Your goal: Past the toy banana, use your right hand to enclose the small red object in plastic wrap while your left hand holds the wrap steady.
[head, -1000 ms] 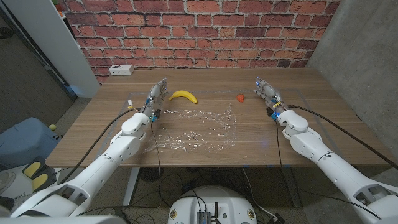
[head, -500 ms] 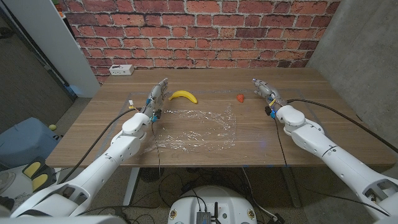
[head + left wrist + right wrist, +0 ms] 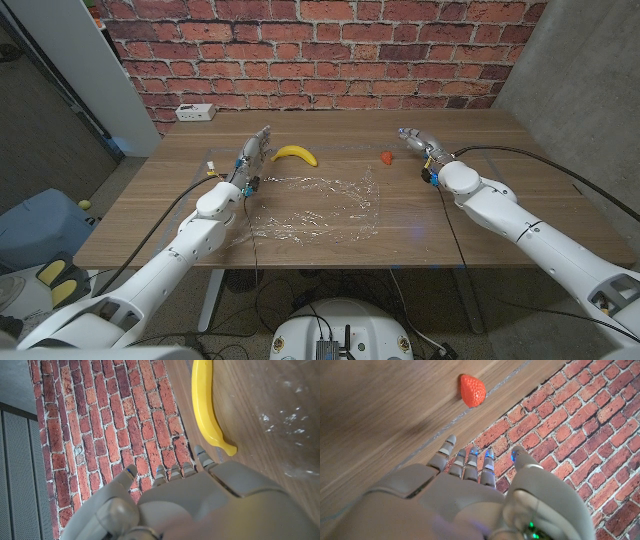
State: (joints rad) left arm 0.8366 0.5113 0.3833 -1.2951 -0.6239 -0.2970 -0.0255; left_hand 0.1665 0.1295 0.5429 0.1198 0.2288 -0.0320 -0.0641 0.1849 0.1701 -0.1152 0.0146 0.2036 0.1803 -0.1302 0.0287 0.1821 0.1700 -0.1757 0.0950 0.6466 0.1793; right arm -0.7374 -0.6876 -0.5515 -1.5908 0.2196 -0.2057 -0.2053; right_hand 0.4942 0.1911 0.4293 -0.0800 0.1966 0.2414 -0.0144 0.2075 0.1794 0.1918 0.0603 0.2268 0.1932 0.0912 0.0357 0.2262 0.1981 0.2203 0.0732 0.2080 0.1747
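Note:
The small red object (image 3: 387, 157) is a toy strawberry (image 3: 472, 390) lying on the wooden table beyond the far right corner of a clear sheet of plastic wrap (image 3: 315, 205). A yellow toy banana (image 3: 295, 153) lies past the wrap's far left corner, also seen close up as the banana (image 3: 206, 405). My right hand (image 3: 419, 143) hovers just right of the strawberry, fingers straight and apart, holding nothing (image 3: 470, 490). My left hand (image 3: 254, 151) stands open at the wrap's far left corner, just left of the banana (image 3: 200, 505).
A white power strip (image 3: 194, 112) sits at the table's far left by the brick wall. A small white item (image 3: 208, 166) hangs on my left arm's wiring. A grey wall panel stands to the right of the table (image 3: 470, 130).
My right hand has swung forward and to the left, closer to the strawberry. The left hand, the wrap and the banana have not moved.

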